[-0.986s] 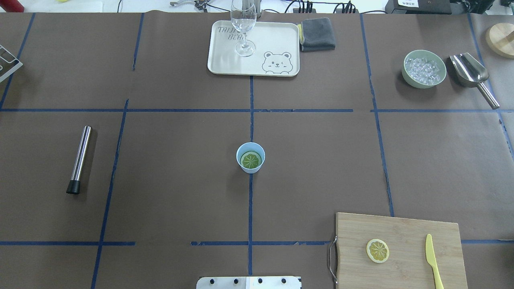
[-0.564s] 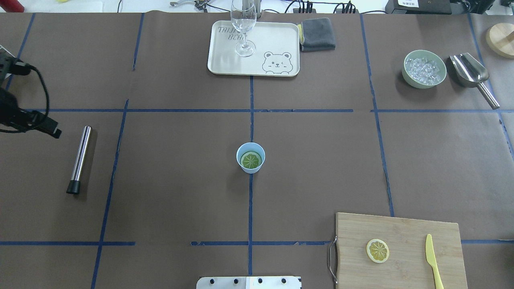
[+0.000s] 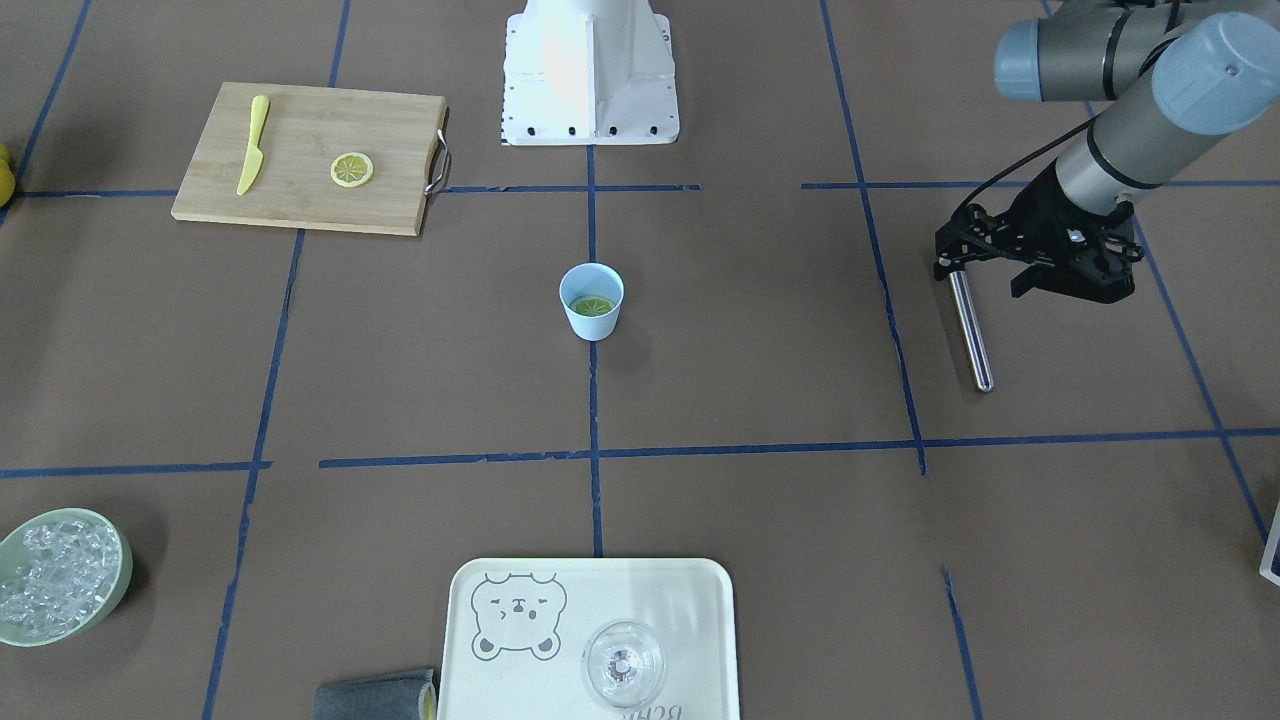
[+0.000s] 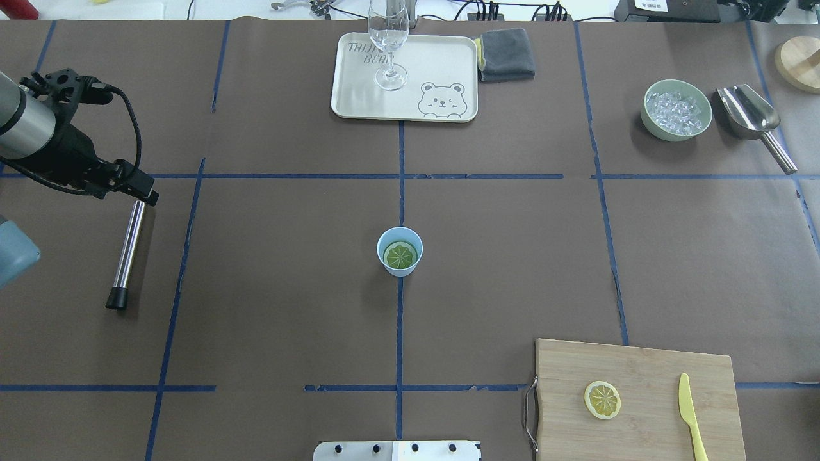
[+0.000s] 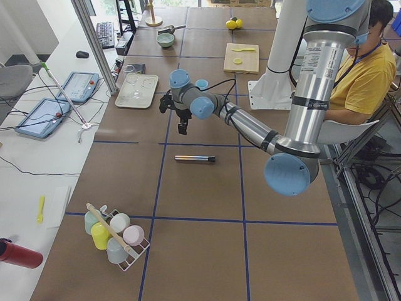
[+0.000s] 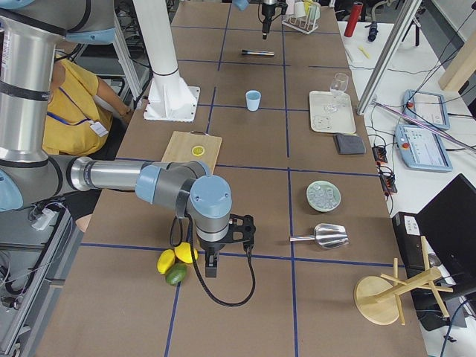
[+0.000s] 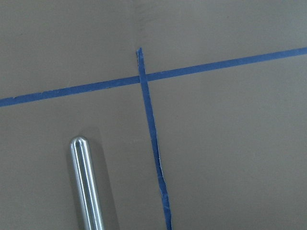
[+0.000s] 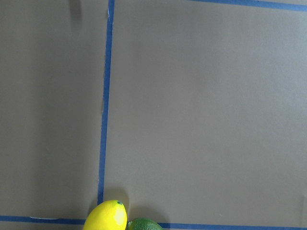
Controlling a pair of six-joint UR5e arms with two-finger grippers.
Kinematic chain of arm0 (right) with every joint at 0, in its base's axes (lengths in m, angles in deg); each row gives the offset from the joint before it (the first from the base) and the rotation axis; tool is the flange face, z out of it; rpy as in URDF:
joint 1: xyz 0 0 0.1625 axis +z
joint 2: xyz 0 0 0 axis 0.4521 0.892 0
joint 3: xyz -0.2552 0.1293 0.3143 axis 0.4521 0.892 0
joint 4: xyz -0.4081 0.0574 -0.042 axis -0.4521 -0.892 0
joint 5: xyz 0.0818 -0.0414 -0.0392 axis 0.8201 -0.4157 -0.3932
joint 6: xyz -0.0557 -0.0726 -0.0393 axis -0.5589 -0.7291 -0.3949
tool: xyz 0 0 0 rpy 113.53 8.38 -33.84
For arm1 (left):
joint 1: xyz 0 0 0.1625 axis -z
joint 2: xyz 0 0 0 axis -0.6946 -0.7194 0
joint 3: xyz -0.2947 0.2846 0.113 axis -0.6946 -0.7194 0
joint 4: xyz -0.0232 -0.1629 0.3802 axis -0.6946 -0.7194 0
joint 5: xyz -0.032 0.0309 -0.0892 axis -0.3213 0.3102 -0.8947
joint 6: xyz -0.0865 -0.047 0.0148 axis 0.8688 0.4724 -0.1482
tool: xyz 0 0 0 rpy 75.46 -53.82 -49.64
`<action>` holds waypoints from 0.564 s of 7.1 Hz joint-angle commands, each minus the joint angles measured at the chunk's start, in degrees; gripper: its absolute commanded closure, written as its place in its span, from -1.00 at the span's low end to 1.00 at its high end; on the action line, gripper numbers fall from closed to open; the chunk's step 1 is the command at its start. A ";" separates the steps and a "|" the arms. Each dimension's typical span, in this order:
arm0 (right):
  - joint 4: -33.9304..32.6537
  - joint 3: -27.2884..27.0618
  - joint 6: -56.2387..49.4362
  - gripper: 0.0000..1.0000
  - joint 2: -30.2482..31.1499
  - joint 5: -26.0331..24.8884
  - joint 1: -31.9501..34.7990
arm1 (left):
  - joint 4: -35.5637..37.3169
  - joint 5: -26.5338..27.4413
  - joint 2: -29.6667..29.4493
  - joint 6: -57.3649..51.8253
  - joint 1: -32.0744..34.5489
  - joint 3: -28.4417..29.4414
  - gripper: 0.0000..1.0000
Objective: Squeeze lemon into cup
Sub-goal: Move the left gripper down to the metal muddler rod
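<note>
While the lemon (image 4: 602, 399) lies on the near-right board (image 4: 640, 368), cup (image 4: 400, 251) mid-table, the left gripper (image 4: 144, 193) hovers near the rod's (image 4: 128, 250) far end; its opening and the right gripper's are unclear.

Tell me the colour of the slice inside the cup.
Green with pale spokes. The slice in the light-blue cup shows best in the overhead view.

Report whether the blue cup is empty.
Not empty: the upright cup holds a green citrus slice, cut face up, visible from overhead.
</note>
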 commanded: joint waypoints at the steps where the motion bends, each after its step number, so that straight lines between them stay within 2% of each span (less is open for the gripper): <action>1: 0.00 0.14 0.00 -1.00 0.00 0.02 0.00 | 0.11 0.51 -1.48 0.08 -0.19 1.26 -1.00; 2: 0.00 0.40 0.00 -1.00 0.00 0.11 0.00 | -0.06 0.51 -2.70 -0.62 -0.19 1.79 -1.00; 3: 0.00 0.32 0.09 -1.00 0.00 0.20 0.00 | -0.15 0.77 -5.84 0.42 -0.10 5.27 -1.00; 4: 0.00 0.31 0.09 -1.00 0.00 0.29 0.00 | -0.67 0.77 -7.01 4.17 -0.01 4.87 -1.00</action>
